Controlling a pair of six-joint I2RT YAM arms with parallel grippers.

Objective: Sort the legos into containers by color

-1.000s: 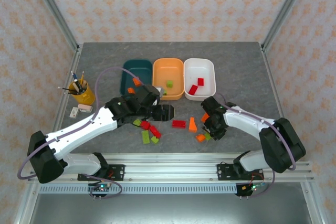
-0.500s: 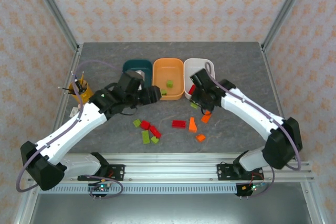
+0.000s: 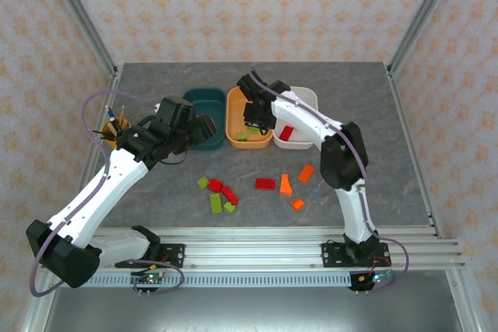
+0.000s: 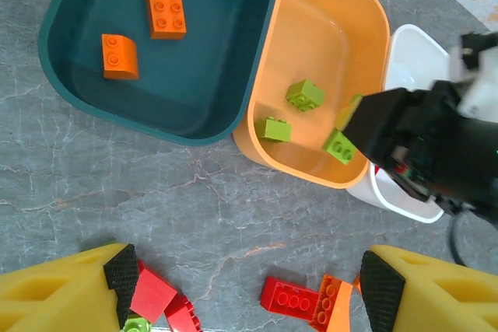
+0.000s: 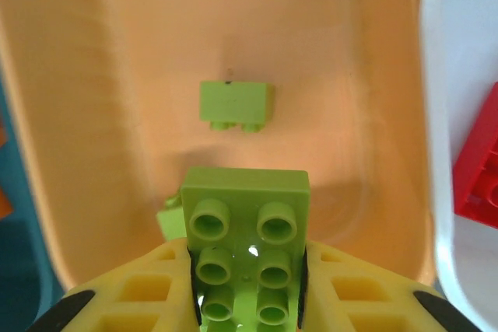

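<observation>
Right end effector (image 5: 247, 285) is clamped narrowly on a lime green rectangular plastic brick (image 5: 246, 223), studs facing the wrist camera, held above the near end of the shallow orange plastic tub (image 5: 93, 75). Two more lime green bricks (image 4: 304, 94) lie on that tub's floor. The dark teal plastic tub (image 4: 218, 52), just beside the orange one on its left, holds two orange bricks (image 4: 166, 10). The white plastic tub (image 3: 305, 99) on the right holds a red brick (image 3: 285, 133). Left end effector (image 4: 249, 277) stands wide with nothing between its yellow fingers (image 4: 62, 293), hovering over the grey stone-patterned bench (image 4: 194, 192) just in front of the teal tub. Loose red, orange and lime bricks (image 3: 264, 183) lie scattered on the bench nearer the arm bases.
</observation>
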